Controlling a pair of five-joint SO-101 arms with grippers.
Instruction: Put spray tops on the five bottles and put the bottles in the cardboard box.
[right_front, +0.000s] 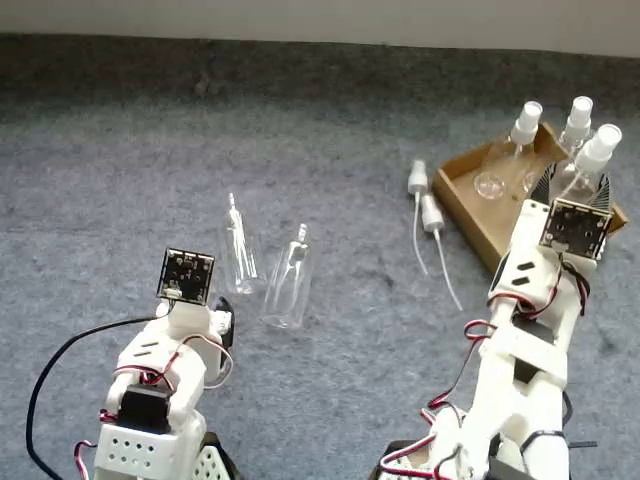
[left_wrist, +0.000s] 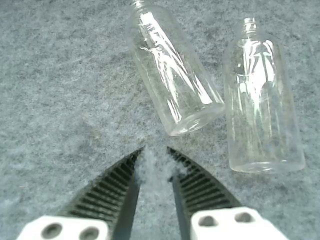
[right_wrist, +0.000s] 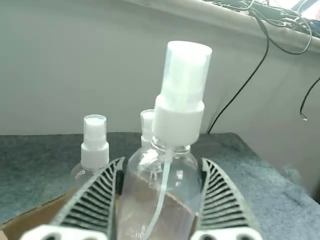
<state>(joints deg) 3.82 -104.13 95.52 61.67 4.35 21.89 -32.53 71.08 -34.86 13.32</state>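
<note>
Two clear bottles without tops lie on the grey carpet, one (right_front: 240, 255) (left_wrist: 175, 75) beside the other (right_front: 288, 282) (left_wrist: 260, 100). My left gripper (left_wrist: 155, 152) (right_front: 225, 318) is shut just short of their bases, holding nothing. Two loose spray tops (right_front: 418, 180) (right_front: 432, 212) with long tubes lie left of the cardboard box (right_front: 468, 190). My right gripper (right_wrist: 161, 162) is shut on a capped bottle (right_wrist: 162, 190) (right_front: 592, 160), upright at the box's right side. Two more capped bottles (right_front: 525, 125) (right_front: 578, 118) stand in the box.
A wall runs along the carpet's far edge. The right arm (right_front: 530, 300) stretches over the box's near corner. A black cable (right_front: 50, 370) loops beside the left arm's base. Open carpet lies between the bottles and the spray tops.
</note>
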